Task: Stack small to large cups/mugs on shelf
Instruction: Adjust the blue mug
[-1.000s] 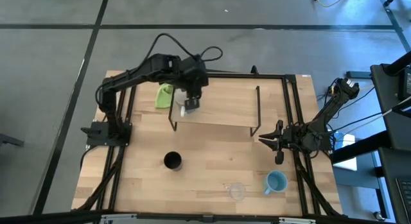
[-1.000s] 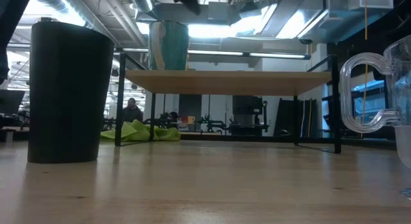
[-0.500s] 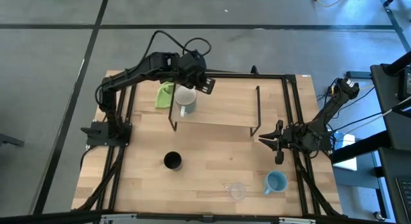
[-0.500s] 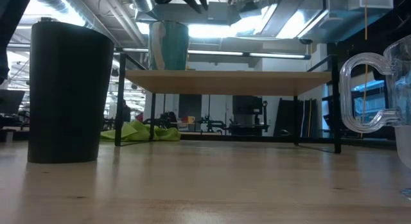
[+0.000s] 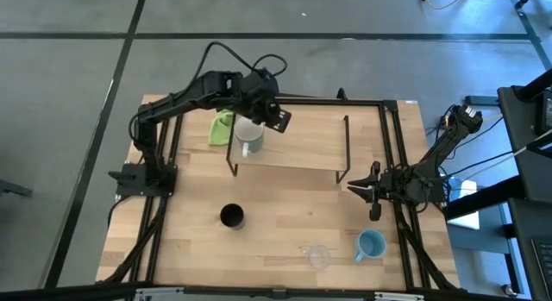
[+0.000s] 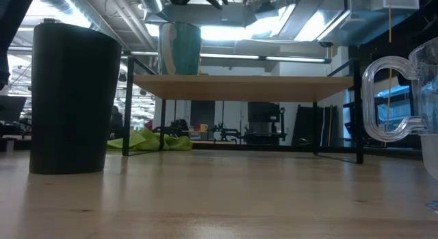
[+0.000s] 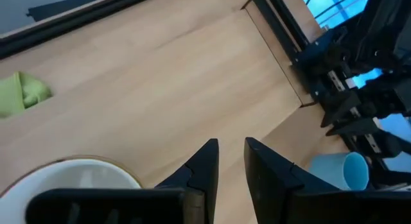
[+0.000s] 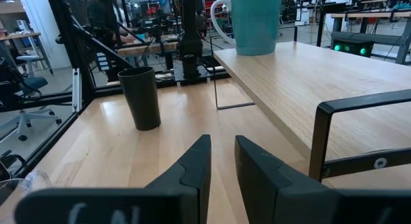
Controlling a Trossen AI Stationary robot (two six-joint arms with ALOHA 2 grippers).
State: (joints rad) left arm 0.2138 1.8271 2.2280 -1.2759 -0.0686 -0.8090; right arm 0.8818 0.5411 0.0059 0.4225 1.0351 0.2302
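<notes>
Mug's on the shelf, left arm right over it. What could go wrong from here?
1. The left pincer hovers close over the white mug; a sideways retreat might clip it.
2. The mug sits near the shelf corner, so a nudge could tip it off.
3. The black cup waits by itself on the table.

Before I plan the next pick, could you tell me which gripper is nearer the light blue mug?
The right gripper is nearer: it waits at the table's right edge, just beyond the light blue mug. The left gripper is far off, over the white mug on the shelf.

Mug (image 5: 248, 134) on shelf (image 5: 302, 137)'s left end; three cups (image 5: 231, 216) on table (image 5: 285, 215) in front
</notes>
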